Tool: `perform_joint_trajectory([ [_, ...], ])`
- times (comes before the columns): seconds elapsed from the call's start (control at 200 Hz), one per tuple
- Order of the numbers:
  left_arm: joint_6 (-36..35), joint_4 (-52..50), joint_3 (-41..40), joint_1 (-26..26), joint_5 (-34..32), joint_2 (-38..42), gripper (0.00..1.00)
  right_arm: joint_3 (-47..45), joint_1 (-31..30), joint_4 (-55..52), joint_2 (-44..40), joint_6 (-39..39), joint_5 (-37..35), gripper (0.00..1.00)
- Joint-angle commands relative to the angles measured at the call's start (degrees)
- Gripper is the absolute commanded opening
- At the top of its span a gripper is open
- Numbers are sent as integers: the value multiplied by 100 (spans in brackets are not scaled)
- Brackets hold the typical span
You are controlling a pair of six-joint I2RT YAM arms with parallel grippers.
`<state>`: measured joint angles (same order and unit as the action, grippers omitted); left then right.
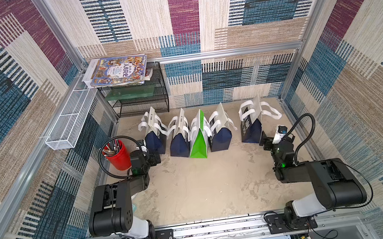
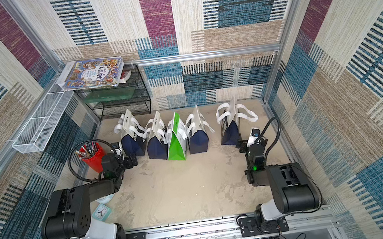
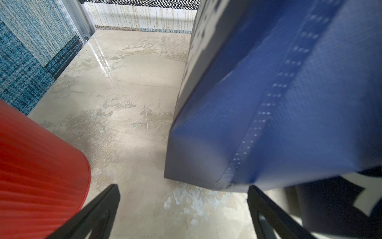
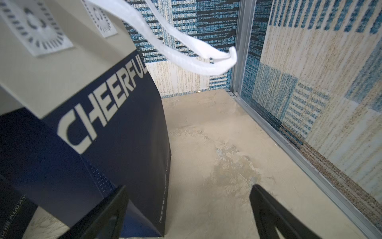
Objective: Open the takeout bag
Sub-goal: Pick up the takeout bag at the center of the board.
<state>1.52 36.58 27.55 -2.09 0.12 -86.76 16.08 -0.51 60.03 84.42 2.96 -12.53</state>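
Beige mottled tabletop (image 1: 205, 189), patchwork-carpet walls (image 1: 184, 11), 5 takeout bags (image 1: 220, 138); left claw (image 3: 184, 188), right claw (image 4: 189, 187) both spread, empty.

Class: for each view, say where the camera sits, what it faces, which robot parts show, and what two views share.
Top views: high above the base, looking down at the row of bags; left arm and right arm show.
Left wrist: low on the left arm, facing the left-end navy bag and red cup; open left gripper shows.
Right wrist: low, facing the right-end navy bag and wall; open right gripper shows.
Shared: red cup, in left wrist and both top views.
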Motion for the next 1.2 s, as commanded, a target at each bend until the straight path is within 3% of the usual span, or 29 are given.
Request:
perform_joint_trajectory([
  [0.0,-64,16,31,-2,-56,-6,99,0,-1,88,-7,29,-13,95],
  [0.626,-72,3,40,-2,-46,-1,99,-16,55,100,-29,64,92,95],
  [0.666,-68,75,7,-1,-70,38,99,-9,33,5,-116,199,-248,95],
  [0.706,-18,-71,46,2,-202,246,99,-116,78,24,-267,292,-260,95],
  [0.781,463,-1785,424,2,-848,1114,96,-443,25,493,-442,217,-319,95],
  [0.836,628,-2052,307,-1,-911,1805,96,-492,-202,566,-579,-6,-634,95],
  [0.901,714,-2003,20,-2,-918,2611,99,52,-524,-778,-1005,-81,-1406,96],
  [0.956,1103,-1953,-157,4,-1201,3163,99,809,-441,-2503,-1208,812,-1795,95],
  [1.002,1618,-1812,-313,1,-1611,3448,99,1324,-212,-3844,-1219,1659,-1693,95],
  [1.062,2104,-1944,-331,-10,-2134,3655,99,1633,32,-4674,-1244,2225,-1260,96],
  [1.197,1781,-3035,248,35,-842,3741,89,1276,120,-4926,-2193,2497,-522,95],
])
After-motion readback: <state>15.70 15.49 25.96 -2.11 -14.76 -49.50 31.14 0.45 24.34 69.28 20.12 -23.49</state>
